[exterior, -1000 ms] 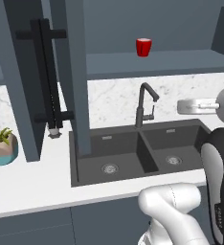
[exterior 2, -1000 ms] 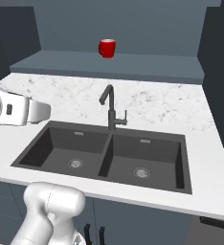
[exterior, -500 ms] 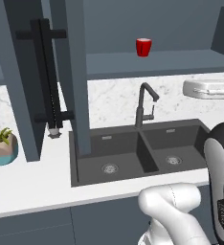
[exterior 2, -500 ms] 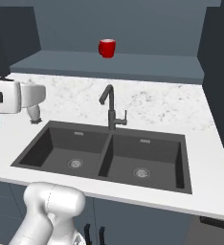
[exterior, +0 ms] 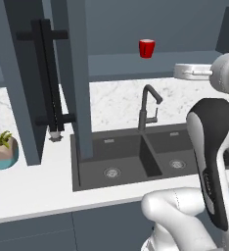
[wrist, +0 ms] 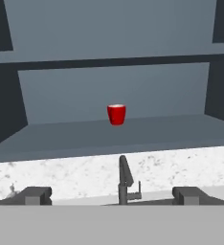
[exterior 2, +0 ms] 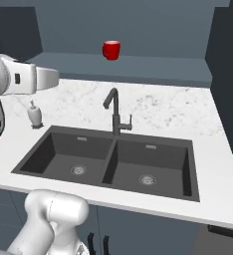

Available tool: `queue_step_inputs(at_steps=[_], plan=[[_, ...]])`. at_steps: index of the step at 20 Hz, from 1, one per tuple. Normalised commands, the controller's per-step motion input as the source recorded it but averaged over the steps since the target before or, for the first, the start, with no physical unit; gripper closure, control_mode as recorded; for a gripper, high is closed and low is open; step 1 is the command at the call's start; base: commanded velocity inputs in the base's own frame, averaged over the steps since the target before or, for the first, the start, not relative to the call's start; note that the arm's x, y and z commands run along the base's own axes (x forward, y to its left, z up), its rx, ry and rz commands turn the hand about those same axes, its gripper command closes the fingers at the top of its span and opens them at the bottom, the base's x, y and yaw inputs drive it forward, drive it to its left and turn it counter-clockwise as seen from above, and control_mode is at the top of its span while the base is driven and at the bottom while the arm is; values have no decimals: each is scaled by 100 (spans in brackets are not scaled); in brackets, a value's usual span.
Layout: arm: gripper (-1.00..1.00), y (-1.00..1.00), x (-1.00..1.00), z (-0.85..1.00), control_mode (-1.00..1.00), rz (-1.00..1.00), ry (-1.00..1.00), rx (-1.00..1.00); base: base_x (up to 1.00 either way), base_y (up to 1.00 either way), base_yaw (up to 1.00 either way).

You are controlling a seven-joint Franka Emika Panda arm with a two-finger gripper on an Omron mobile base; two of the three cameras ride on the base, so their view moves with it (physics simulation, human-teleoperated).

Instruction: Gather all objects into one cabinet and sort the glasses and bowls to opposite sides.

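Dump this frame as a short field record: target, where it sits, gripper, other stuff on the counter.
target: red cup
location: upright on the shelf of the open wall cabinet, above the faucet, alone there
gripper: open, empty, facing the cup from a distance, about level with the cabinet shelf
sink: dark double basin, both sides empty
counter items: soap dispenser left of the sink, plant pot farther left
cabinet door: swung open
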Motion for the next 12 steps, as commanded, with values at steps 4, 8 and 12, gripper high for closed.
queue_step_inputs(at_steps=[4,8,12], plan=[[-100,0,39,0,-100,0,0,0,0,0,0],[-100,-1,30,0,-100,0,-1,0,0,0,0],[-100,0,33,-2,-100,0,0,0,0,0,0]])
